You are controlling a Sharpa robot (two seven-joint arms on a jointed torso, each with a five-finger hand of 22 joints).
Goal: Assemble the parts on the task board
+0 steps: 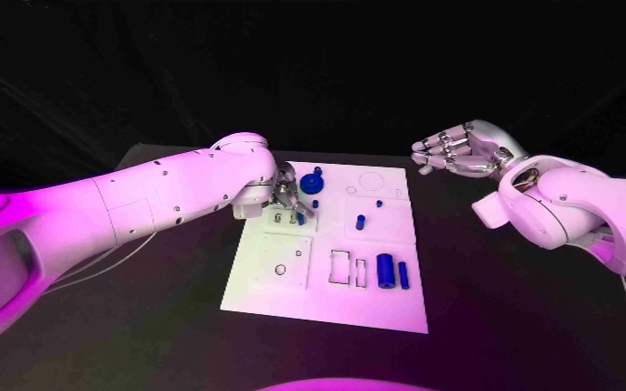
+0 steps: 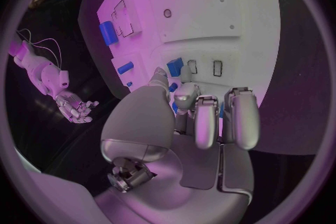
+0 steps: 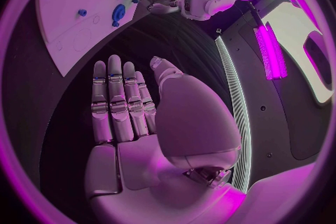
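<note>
Left hand working a small blue part at the board's far left slots.

Loose blue cylinders point(image 1: 386, 270) are seen near the task board point(image 1: 327, 305)'s front edge, presumably awaiting insertion. Farther back, the left hand point(image 1: 287, 199) is lowered over the board, its fingers point(image 2: 205, 123) curled about a small blue part point(image 2: 174, 66); a firm grip cannot be told. Off the board, above the tabletop point(image 1: 496, 319), the right hand point(image 1: 457, 151) is held empty, fingers close together.

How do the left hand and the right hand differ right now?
The left hand is over the task board, fingers curled down among the small blue parts; the right hand hovers off the board's far right corner, above the black table. The left hand's fingertips are at the parts, though a grip isn't clear; the right hand holds nothing, its fingers straight. Both are silver hands on white arms.
</note>
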